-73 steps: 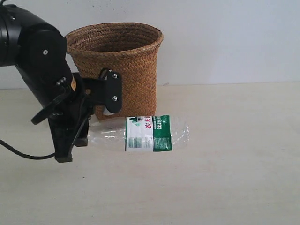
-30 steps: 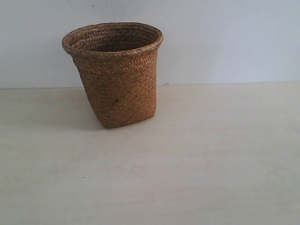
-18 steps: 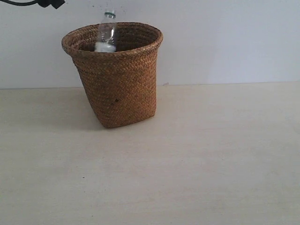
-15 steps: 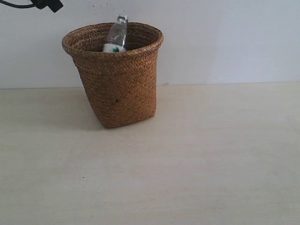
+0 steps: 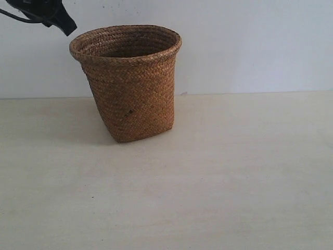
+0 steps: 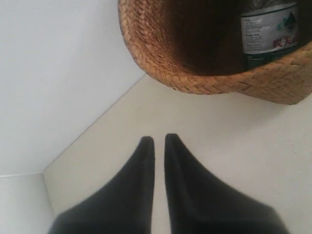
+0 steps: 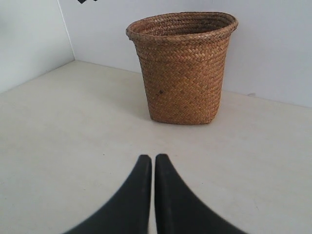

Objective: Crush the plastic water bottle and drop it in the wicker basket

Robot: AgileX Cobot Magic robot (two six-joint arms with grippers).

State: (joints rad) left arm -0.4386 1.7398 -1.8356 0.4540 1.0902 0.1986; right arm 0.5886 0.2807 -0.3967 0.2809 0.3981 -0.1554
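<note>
The wicker basket (image 5: 129,83) stands upright on the table near the back wall, also in the left wrist view (image 6: 204,78) and the right wrist view (image 7: 183,68). The plastic water bottle (image 6: 268,34) lies inside it against the wall, its green-and-white label showing only in the left wrist view. My left gripper (image 6: 159,141) hangs high to the left of the basket's rim, shut and empty; a black part of that arm (image 5: 49,13) shows at the exterior view's top left. My right gripper (image 7: 149,158) is shut and empty, high over the table in front of the basket.
A pale wooden table (image 5: 218,177) stretches in front of and to the right of the basket. A white wall (image 5: 250,47) stands right behind it. A side wall meets the table at a corner (image 6: 44,170).
The bottle fell into the basket and sank below its rim. My left gripper went from open to shut and its arm has risen into the exterior view's top left corner.
</note>
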